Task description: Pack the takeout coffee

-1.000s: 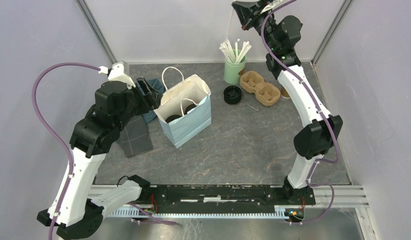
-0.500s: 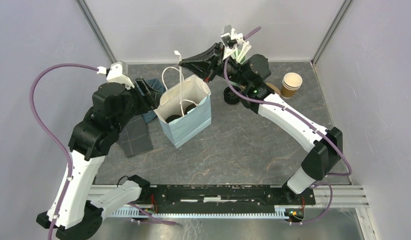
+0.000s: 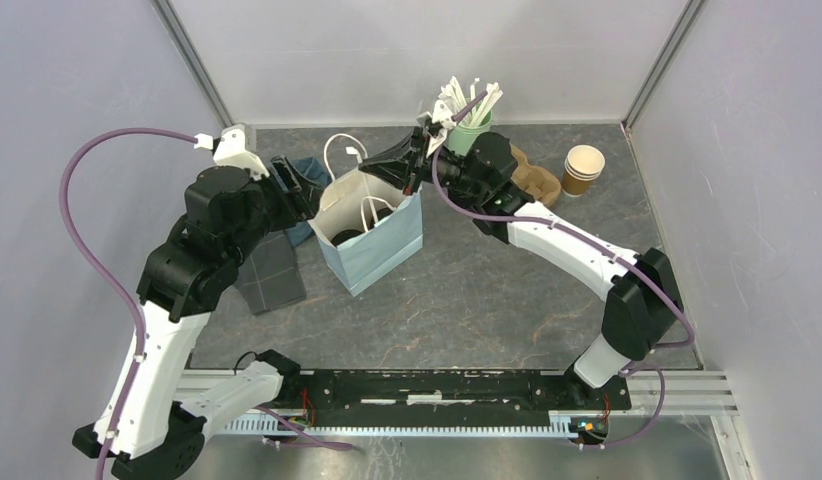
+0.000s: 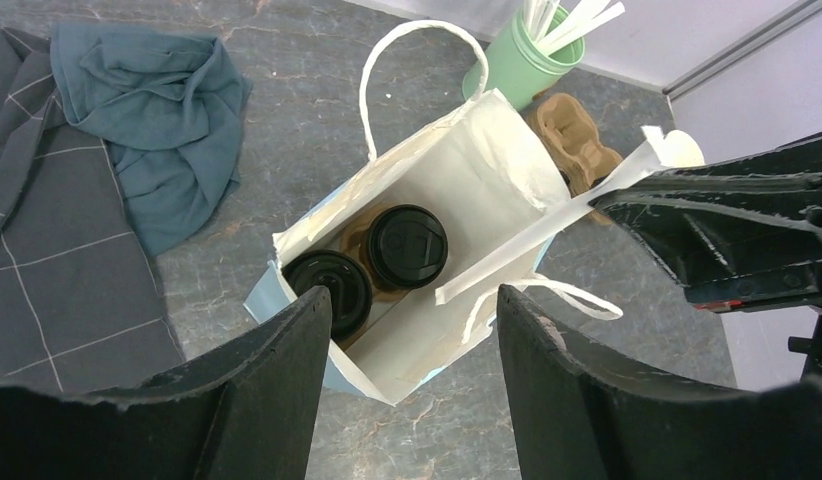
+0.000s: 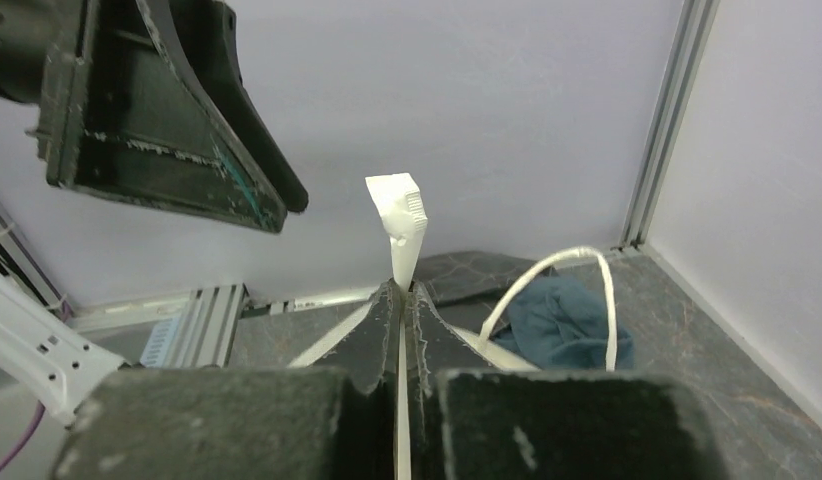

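Coffee: two lidded cups [image 4: 408, 247] seated side by side inside paper bag [image 4: 467, 180].
Right gripper [image 5: 401, 292]: clamped on wrapped straw [image 4: 527, 240], held over bag mouth.
Left gripper [image 4: 415, 298]: spread wide, nothing held.

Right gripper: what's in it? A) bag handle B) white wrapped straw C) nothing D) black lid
B: the right gripper is shut on a white wrapped straw, whose free end slants down over the open paper bag.
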`<state>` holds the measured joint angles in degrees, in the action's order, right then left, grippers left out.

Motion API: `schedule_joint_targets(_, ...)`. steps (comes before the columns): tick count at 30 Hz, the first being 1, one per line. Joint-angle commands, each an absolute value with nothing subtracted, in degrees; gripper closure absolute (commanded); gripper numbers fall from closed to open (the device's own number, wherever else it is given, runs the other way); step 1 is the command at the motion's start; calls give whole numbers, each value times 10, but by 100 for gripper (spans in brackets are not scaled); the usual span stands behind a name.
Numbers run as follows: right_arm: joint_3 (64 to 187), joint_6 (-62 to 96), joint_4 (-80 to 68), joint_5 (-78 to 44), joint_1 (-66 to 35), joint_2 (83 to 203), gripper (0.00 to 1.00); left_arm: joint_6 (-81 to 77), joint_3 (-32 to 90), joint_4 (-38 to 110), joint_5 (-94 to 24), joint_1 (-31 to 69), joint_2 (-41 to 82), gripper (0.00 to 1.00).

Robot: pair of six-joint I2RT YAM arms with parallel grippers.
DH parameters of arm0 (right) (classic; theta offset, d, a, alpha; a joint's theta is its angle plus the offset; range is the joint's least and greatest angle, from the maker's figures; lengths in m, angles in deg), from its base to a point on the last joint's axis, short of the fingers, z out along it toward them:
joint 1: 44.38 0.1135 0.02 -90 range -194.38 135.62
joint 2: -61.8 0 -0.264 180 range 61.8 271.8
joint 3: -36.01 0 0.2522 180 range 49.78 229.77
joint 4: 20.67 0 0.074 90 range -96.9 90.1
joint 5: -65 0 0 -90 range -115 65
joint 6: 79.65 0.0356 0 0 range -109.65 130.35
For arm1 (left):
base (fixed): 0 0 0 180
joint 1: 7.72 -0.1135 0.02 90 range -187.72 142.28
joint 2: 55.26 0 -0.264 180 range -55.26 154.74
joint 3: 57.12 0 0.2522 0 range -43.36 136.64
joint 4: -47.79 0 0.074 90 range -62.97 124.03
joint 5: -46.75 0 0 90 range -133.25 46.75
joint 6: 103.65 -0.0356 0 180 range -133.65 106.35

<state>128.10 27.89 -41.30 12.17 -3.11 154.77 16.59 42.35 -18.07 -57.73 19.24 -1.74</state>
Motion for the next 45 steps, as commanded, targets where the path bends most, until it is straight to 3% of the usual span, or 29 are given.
schedule_joint_targets(1,1231,249,-417,143,-27,1534,98,134,414,-158,-578,189,-16,32)
schedule_joint_targets(3,1199,253,-419,120,-27,1516,86,134,411,-155,-581,189,-17,32)
schedule_joint_targets(5,1234,246,-355,84,-31,1514,56,134,409,-153,-582,189,-16,32)
schedule_joint_targets(7,1297,235,-290,60,-40,1522,38,130,411,-153,-579,189,-11,35)
schedule_joint_targets(10,1327,231,-261,4,-61,1509,21,128,412,-154,-575,189,-5,36)
schedule_joint_targets(13,1323,210,-238,-59,-95,1496,15,128,411,-154,-572,189,0,36)
schedule_joint_targets(19,1331,169,-213,-146,-183,1537,15,127,406,-154,-569,189,5,34)
schedule_joint_targets(25,1433,160,-182,-178,-235,1658,26,139,394,-155,-563,189,6,31)
schedule_joint_targets(32,1515,161,-205,-136,-261,1780,46,149,391,-170,-569,189,8,29)
schedule_joint_targets(38,1548,160,-235,-98,-272,1836,55,153,401,-178,-575,189,14,29)
schedule_joint_targets(45,1553,155,-256,-93,-275,1861,59,152,402,-183,-581,189,19,29)
